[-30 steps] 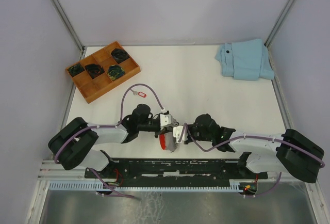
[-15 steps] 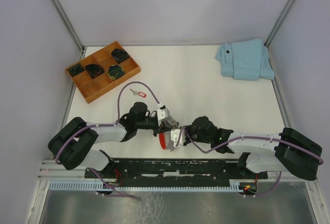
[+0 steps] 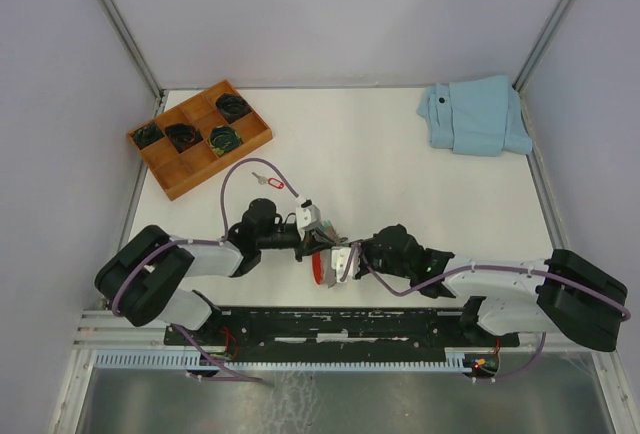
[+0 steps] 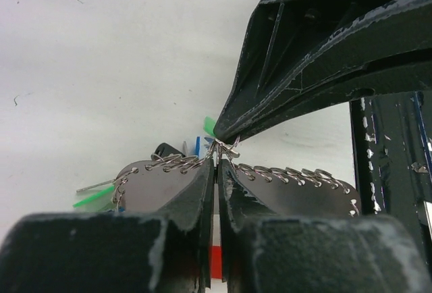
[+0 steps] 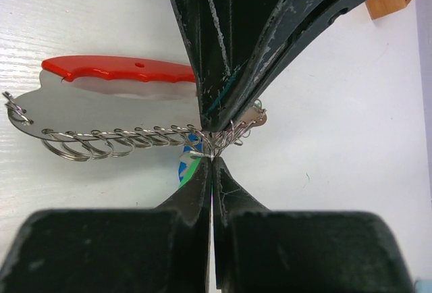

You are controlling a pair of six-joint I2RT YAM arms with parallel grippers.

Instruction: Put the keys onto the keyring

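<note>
My left fingers (image 4: 196, 198) and right fingers (image 5: 192, 195) meet tip to tip low over the near-centre tabletop (image 3: 390, 179), just ahead of my bases. Both prs clenched. Each pinches thin wire loops of the keyring (image 5: 101, 114), which hangs btwn them right at the tips.

From the R wrist cam, the keyring's row of small rings runs off to the left of the pinch pt, w/ its red band (image 5: 115, 70) above that. A green tag (image 5: 191, 169) pokes out directly under the pinch, touching the ring cluster; can't tell whether its key is threaded on.

From the L wrist cam, ring loops spread both ways from my closed tips, w/ the R arm's fingers coming in from above.

Red-tag key (image 3: 271, 182) lies flat on the tabletop, apart from both fingers, towards the wooden tray (image 3: 175, 182). Blue cloth (image 3: 475, 116) sits far R corner.
</note>
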